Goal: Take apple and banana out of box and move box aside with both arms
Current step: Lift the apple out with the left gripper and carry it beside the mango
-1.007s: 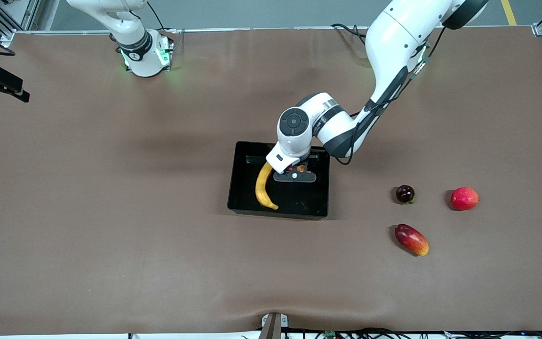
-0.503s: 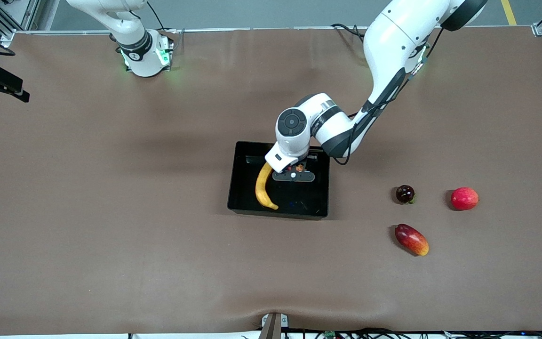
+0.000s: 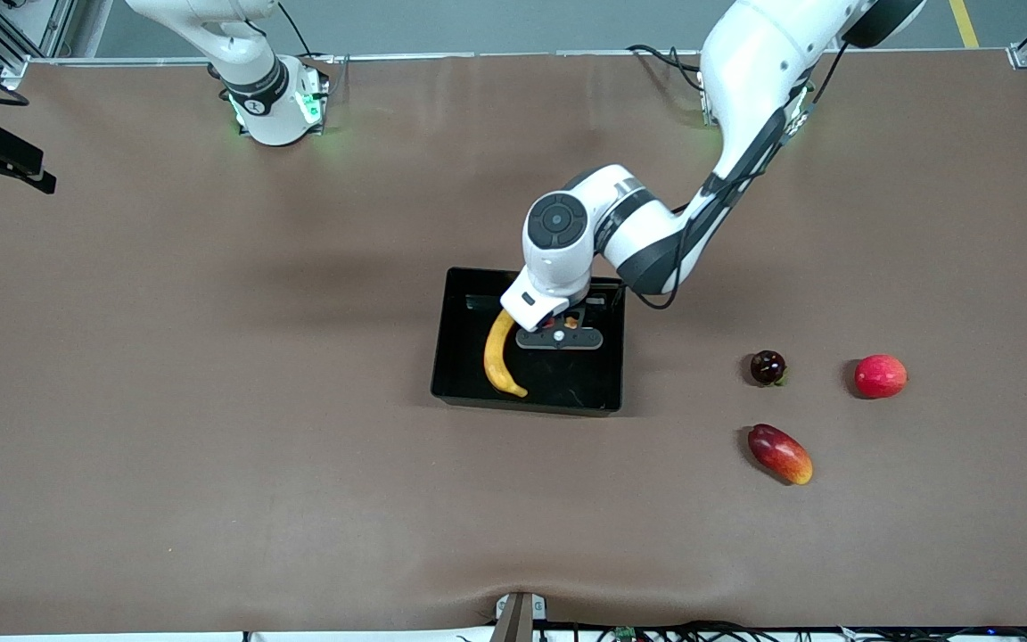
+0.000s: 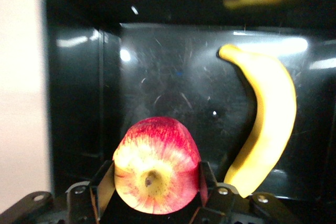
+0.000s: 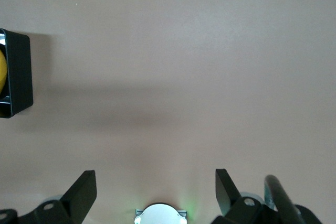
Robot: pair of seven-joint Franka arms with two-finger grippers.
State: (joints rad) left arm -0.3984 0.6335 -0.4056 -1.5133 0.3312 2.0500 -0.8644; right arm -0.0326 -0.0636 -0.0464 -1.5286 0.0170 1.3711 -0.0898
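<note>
**Apple in my left jaws over the tray, banana lying lengthwise beside it**

I am gripping the apple (image 4: 156, 166) with my left gripper (image 4: 155, 181). The jaws are standing about half open and pressing on the fruit's two flanks. Its yellowish stem dimple is facing my left wrist camera.

In the front view my left gripper (image 3: 558, 333) is hanging over the black tray (image 3: 455, 299), in the half nearer my bases. My own wrist is covering almost all of the apple there. I am not able to tell whether the apple is touching the tray floor.

The banana (image 3: 500, 355) is lying in the tray. Its long axis is running from 12 to 6 o'clock in the front view. It is bowing out toward 9 o'clock, and its nearer tip is hooking toward 4 o'clock. My wrist is hiding its 12 o'clock end. In the left wrist view the banana (image 4: 268, 124) is lying just beside the apple, apart from it, and its thick end is running down to the gripper body. The tray's floor is showing only glare and scratches.

The tray's longer side is running from 9 to 3 o'clock.

Out at 3 to 4 o'clock from the tray, toward my left arm's end of the table, three fruits are sitting well apart from it. They are a dark purple fruit (image 3: 768, 367), a round red fruit (image 3: 880, 375) and a mango (image 3: 779, 454), whose long axis is pointing from 10 to 4 o'clock.

My right arm is waiting. My right gripper (image 5: 155, 190) is hanging wide open and empty over bare table, and it is at the edge of the front view.
</note>
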